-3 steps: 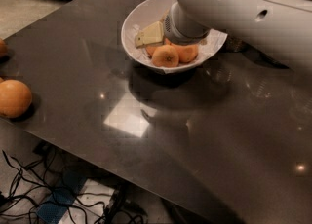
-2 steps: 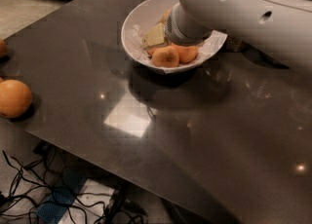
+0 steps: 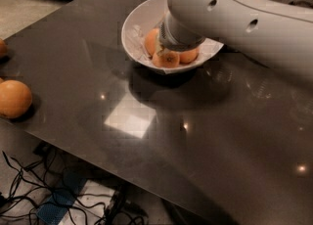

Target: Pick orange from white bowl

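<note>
Since a second ago the arm has shifted a little to the left in the bowl, and an orange now shows where the gripper's pale finger was. The gripper reaches down into the white bowl, its tip hidden behind the grey wrist collar. The jaws are partly open, but whether they are holding anything cannot be told.

Three oranges sit in the bowl, packed against the collar. The front orange is tucked under its lower edge, toward the bowl's near rim. A right orange touches the front one. The left orange peeks out beside the collar. Each is round, with no long side to line up with.

The thick white arm runs up and to the right from the bowl, covering its far rim. The bowl stands at the back of a dark, shiny desk.

A loose orange rests at the desk's left edge, well apart from the bowl. It is likely not the target. The front orange seems closest to the jaws, so the next move probably needs a firm close and a straight lift.
</note>
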Controlling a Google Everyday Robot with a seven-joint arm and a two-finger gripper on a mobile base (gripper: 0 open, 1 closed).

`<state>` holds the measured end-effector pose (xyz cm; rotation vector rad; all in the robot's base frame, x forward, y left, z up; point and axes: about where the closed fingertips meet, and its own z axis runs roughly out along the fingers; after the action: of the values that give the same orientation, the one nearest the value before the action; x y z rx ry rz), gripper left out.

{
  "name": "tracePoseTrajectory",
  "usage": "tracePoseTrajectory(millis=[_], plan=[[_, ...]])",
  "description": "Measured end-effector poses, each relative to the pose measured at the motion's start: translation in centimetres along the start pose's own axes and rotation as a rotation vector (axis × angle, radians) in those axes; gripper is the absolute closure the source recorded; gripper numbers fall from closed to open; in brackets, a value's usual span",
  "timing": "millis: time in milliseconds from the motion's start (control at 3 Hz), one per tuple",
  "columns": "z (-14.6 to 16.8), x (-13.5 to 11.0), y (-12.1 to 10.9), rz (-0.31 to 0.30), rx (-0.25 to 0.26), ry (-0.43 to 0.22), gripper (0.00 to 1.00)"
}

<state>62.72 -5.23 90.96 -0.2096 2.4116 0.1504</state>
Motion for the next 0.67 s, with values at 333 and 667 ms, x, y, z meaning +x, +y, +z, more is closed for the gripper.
tracePoseTrajectory(millis=[333,667], plan=[[0.06,-0.06,0.11,-0.003,0.006,0.007,0.61],[0.07,-0.07,0.34,-0.008,0.011,0.014,0.42]])
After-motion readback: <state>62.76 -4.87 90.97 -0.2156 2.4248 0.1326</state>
